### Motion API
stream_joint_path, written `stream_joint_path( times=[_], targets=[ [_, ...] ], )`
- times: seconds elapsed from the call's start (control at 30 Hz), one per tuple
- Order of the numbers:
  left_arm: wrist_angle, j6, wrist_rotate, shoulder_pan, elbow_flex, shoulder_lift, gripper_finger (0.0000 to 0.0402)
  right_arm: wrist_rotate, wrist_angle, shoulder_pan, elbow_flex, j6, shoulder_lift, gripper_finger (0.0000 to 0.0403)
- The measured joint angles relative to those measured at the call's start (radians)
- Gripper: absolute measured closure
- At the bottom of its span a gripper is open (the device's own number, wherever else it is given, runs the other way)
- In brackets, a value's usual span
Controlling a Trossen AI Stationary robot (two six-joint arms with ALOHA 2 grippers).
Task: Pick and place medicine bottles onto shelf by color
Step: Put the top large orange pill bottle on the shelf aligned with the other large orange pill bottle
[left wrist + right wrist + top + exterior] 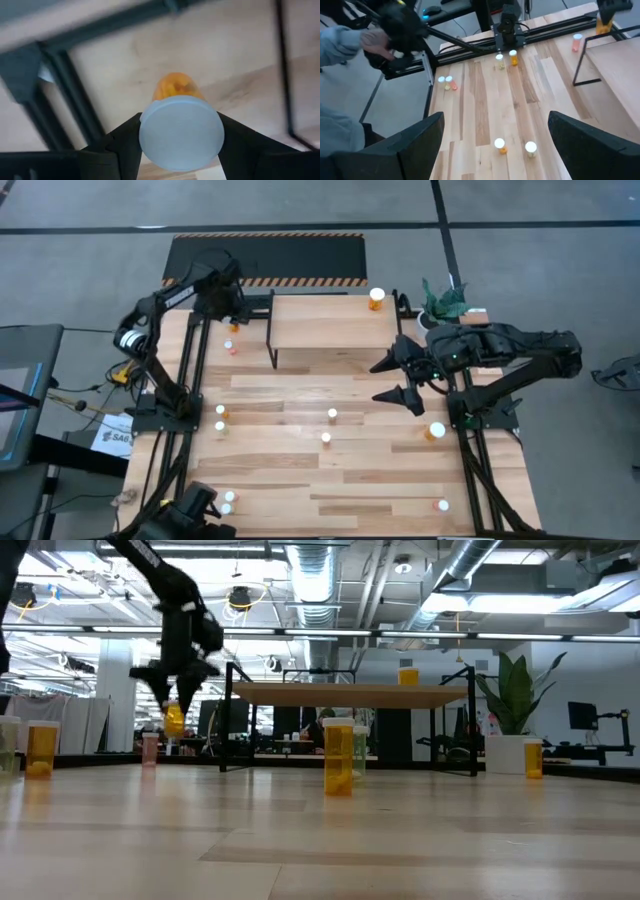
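Left gripper (175, 700) is clamped on an orange bottle (176, 87), fingers on either side of its white cap, held in the air above the table (300, 470) at the far left corner, just beside the shelf's (325, 323) left end; in the low view the bottle hangs clear of the tabletop, below shelf height. A pink bottle (232, 348) stands on the table close under that spot. Shelf top carries one larger orange bottle (376, 299) at its far right corner, rest of the board bare. Right gripper (398, 380) hovers over the right side of the table just in front of the shelf, jaws spread wide, nothing between them. Loose bottles on the table: an orange and pale pair (220, 418) at the left edge, two (329, 426) mid-table, a larger orange one (436, 431) by the right arm base, a pair (228, 502) near the front left corner, one (443, 505) front right. Potted plant (443, 300) sits at the far right corner. A person's sleeve (340, 45) shows past the table's left side in the right wrist view
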Motion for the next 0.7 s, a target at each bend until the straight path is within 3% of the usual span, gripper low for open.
stream_joint_path(
  times=[0.23,0.43,0.7],
  targets=[
    [-0.167,0.016,0.017,-0.048,0.248,-0.073,0.0204,0.0,-0.047,-0.03,0.0,-0.031,-0.022,0.0026],
    [-0.238,-0.01,0.032,-0.192,0.444,-0.078,0.0205,0.02,-0.051,-0.073,-0.001,-0.099,-0.067,0.0026],
    [-0.188,-0.07,0.032,-0.402,0.55,-0.076,0.0205,0.05,-0.047,-0.169,0.0,-0.142,-0.092,0.0026]
  ],
)
